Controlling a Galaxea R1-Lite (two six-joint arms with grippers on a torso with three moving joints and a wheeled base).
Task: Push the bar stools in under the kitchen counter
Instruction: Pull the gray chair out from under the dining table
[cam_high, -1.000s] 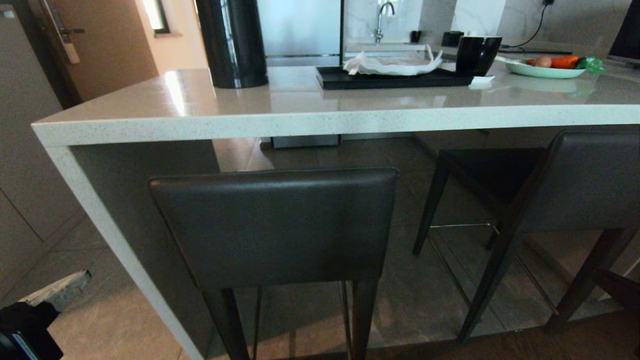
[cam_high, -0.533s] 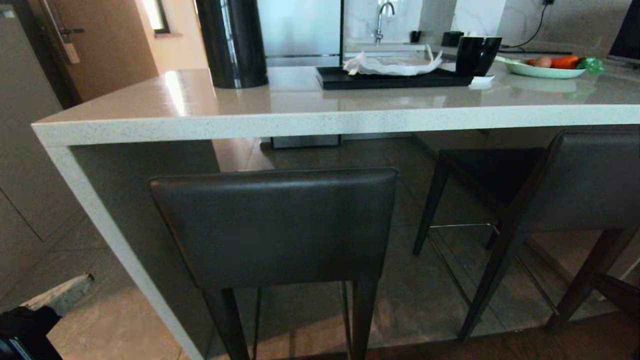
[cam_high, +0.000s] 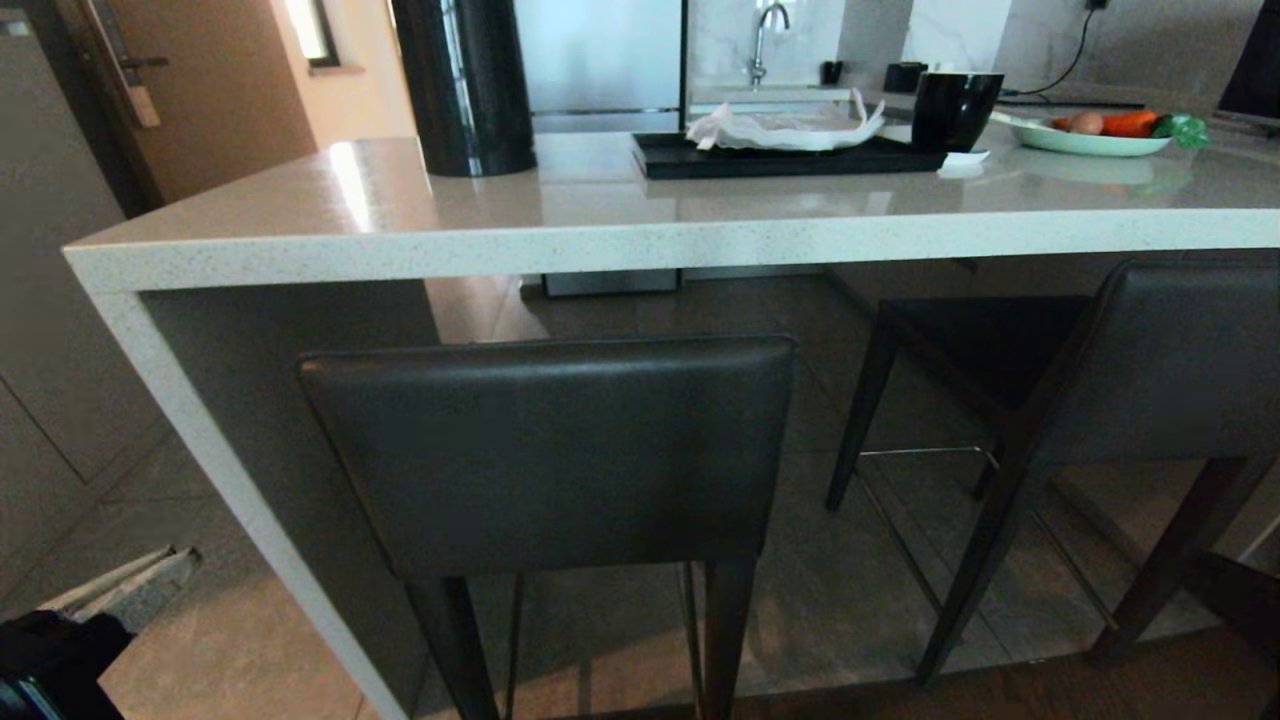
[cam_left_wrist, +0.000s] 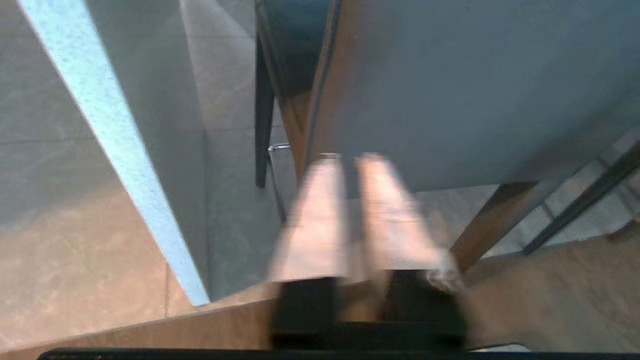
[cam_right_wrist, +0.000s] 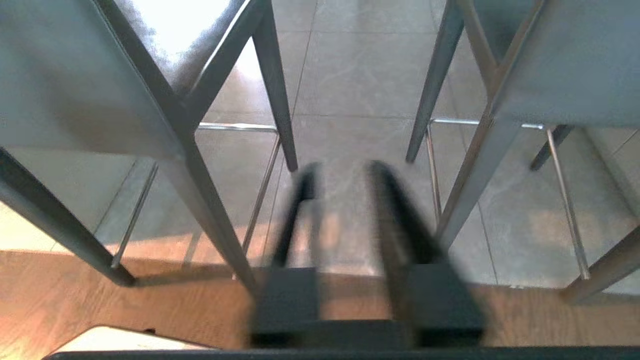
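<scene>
Pushing the near bar stool (cam_high: 550, 455), standing at the kitchen counter (cam_high: 600, 245), press its stiff backrest; left gripper (cam_left_wrist: 350, 160) and right gripper (cam_right_wrist: 340, 172) slightly parted, empty; expect leg drag.

A black tray (cam_high: 790, 157), dark cup (cam_high: 955, 108) and vegetable plate (cam_high: 1090, 140) sit together.

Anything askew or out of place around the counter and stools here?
Both stools face the counter squarely. A crumpled white cloth lies on the black tray.
</scene>
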